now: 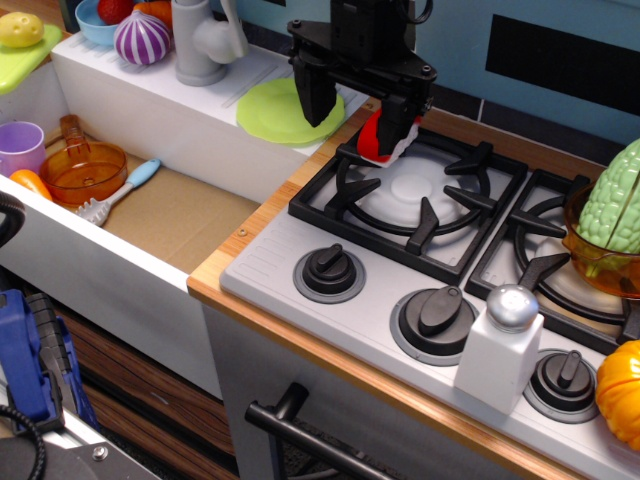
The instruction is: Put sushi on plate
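Observation:
The sushi point(378, 140), red on top with a white base, lies tilted at the back left corner of the left burner grate point(420, 195). The light-green plate point(275, 112) rests on the white sink ledge, just left of the stove. My black gripper point(358, 128) hangs over the gap between plate and grate. Its jaws stand wide apart. The left finger point(315, 100) is over the plate's right edge and the right finger point(402, 115) is right at the sushi, partly covering it. Nothing is clamped between the fingers.
A grey faucet point(200, 40) and a purple onion point(142, 40) stand behind the plate. The sink holds an orange bowl point(82, 170) and a spatula point(120, 192). A white shaker point(500, 350) stands among the stove knobs. An orange bowl with a green vegetable point(612, 225) sits on the right burner.

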Robot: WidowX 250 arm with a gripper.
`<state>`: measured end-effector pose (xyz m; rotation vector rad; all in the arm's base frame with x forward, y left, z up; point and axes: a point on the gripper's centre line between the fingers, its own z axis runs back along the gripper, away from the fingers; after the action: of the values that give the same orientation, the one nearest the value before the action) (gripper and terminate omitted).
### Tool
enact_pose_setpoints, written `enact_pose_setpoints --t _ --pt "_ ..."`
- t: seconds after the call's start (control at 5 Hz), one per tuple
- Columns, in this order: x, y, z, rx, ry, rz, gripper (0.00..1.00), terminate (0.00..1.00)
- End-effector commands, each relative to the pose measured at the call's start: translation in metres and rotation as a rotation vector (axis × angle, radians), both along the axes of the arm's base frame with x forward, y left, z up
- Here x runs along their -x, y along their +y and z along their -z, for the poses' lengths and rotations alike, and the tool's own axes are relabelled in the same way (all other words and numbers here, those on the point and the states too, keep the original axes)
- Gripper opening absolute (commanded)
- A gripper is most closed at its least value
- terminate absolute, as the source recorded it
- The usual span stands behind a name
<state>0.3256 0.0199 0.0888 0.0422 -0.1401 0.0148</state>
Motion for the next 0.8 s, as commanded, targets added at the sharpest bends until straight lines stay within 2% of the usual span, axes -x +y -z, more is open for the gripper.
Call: enact_pose_setpoints --t 0.0,0.6 --pt "0.0 0.0 0.0 0.0 0.0 0.0 1.0 0.0" --pt "-0.028 0.013 -0.004 0.011 -0.012 0.063 1.0 0.0"
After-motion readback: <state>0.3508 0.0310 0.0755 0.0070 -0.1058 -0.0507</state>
